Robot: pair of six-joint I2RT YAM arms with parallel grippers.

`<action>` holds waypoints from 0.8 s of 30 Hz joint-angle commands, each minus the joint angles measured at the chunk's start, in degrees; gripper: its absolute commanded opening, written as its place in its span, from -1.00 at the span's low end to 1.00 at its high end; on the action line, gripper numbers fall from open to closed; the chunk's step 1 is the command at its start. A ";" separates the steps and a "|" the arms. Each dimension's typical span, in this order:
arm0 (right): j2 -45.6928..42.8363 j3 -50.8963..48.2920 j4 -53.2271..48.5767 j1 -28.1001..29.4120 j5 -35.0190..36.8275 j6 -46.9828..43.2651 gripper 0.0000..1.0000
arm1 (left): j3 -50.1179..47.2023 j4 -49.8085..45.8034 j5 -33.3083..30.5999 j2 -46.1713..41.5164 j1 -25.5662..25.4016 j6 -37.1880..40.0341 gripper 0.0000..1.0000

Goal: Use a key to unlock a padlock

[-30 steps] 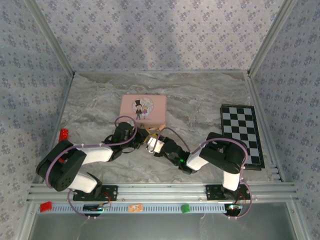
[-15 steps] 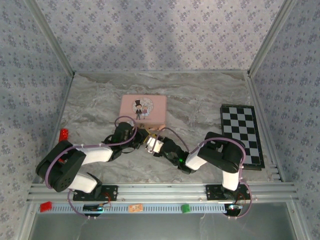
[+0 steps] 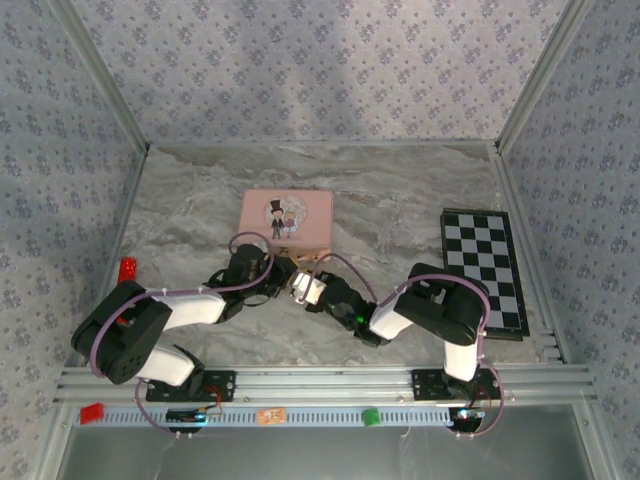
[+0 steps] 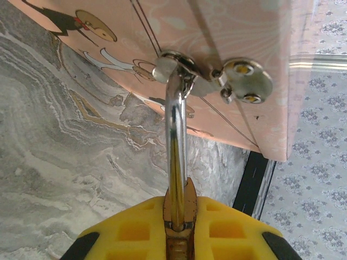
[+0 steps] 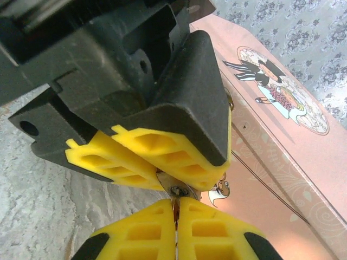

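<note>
While the left claw [image 4: 176, 238] gripped the padlock [image 4: 177, 208] tight — shackle [image 4: 176, 135] running straight ahead into the hasp [image 4: 238, 81] on the pink box [image 4: 227, 27] — the right claw [image 5: 175, 230], pinched shut on the key [image 5: 176, 201], had the lock's underside just ahead, key aimed lengthwise at it.

Padlock [image 4: 177, 201]: brass body, warm dull gloss. Its shackle [image 4: 175, 130] is polished silver metal, mirror-bright.
Pink tin [image 4: 227, 32]: smooth printed metal, satin sheen. The hasp [image 4: 246, 81] on the tin's front is bright metal, faintly scuffed.
Table [image 4: 59, 162] beside the tin: marble-patterned, low gloss.
Left gripper [image 4: 178, 225] and right gripper [image 5: 175, 230]: yellow matt rubbery pads [image 5: 214, 238]; the left's housing is matt black plastic.
Key [image 5: 175, 207], near the tin's front: thin, dull brownish metal.
</note>
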 commanded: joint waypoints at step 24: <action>-11.33 1.92 -20.89 -10.49 -13.05 43.06 -1.00 | 0.29 2.09 0.34 -2.14 -0.54 1.91 -1.00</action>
